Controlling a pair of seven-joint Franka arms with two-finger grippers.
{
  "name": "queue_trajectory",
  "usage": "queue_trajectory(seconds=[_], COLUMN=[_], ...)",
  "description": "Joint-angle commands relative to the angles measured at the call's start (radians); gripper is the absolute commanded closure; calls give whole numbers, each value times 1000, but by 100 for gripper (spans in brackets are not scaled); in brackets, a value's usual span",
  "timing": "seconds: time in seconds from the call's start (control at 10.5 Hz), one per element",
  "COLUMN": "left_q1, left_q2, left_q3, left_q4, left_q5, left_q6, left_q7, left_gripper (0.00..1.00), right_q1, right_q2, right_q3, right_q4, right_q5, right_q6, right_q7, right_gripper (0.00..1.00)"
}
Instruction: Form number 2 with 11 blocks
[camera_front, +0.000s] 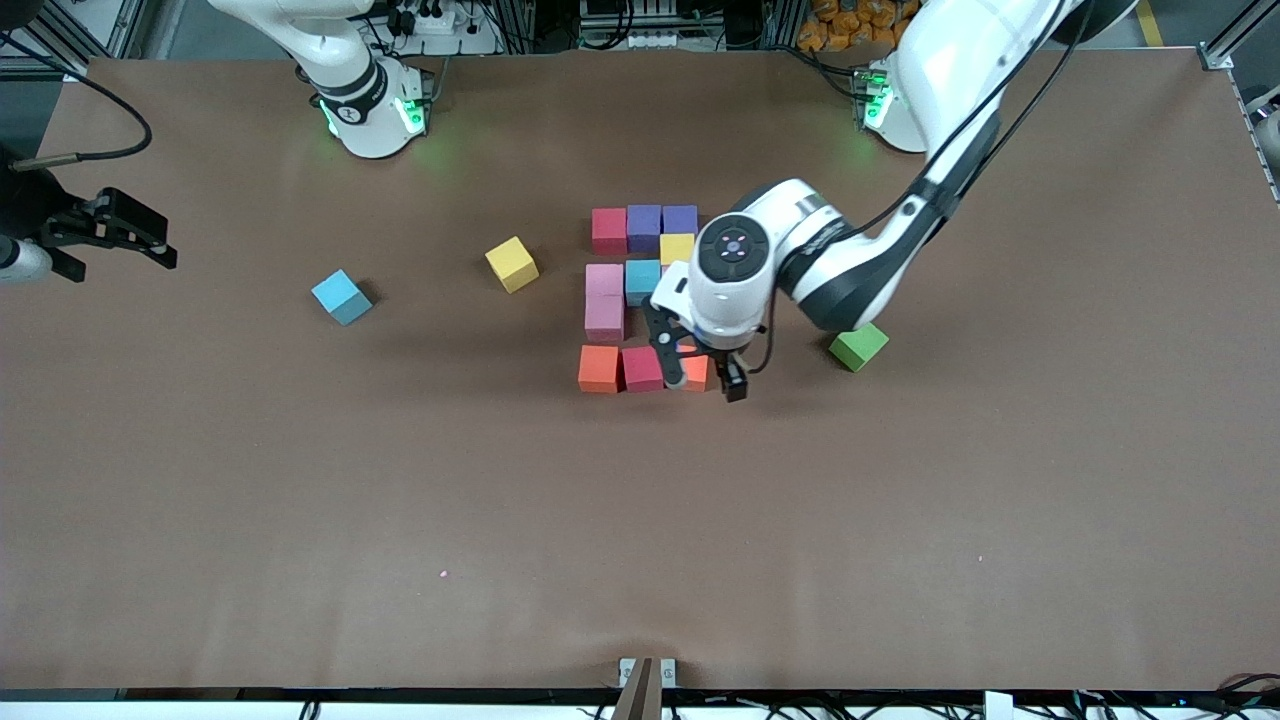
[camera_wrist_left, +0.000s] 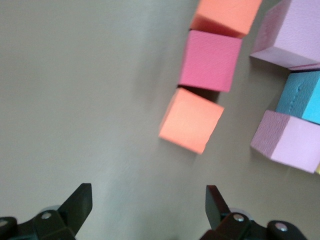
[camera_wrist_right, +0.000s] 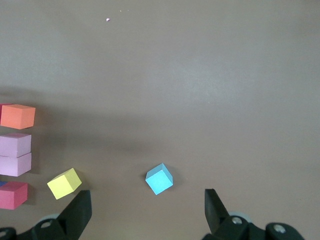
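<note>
The blocks stand in a blocky digit at mid-table. The farthest row is red, purple, purple. Nearer come a yellow cube, then pink and blue, then pink. The nearest row is orange, red, orange. My left gripper hangs open and empty over that last orange cube. The left wrist view shows a third pink cube beside the blue one. My right gripper waits open at the right arm's end.
A loose yellow cube and a loose sky-blue cube lie toward the right arm's end; both show in the right wrist view, sky-blue and yellow. A green cube sits beside the left arm's forearm.
</note>
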Motion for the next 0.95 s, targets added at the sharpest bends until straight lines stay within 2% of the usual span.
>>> queue_trajectory(seconds=[0.0,0.19,0.57,0.86], left_q1=[56,107,228,308], left_q2=[-49,-98,-264,-324], left_q3=[0,0,0,-2], left_q4=[55,103,102,100], left_q5=[-42,-38,-34,-43], left_q6=[-118,-221,-305,-338], left_q7=[10,-17,-333,-556], left_gripper=[0,0,0,0], right_q1=[-5,-5,-5,-5], right_q2=[11,11,11,11], right_q3=[5,5,6,6], right_q4=[19,19,13,12], right_q5=[4,4,4,4], right_q6=[-14,-14,-14,-14], right_q7=[-14,-14,-14,-14], right_gripper=[0,0,0,0])
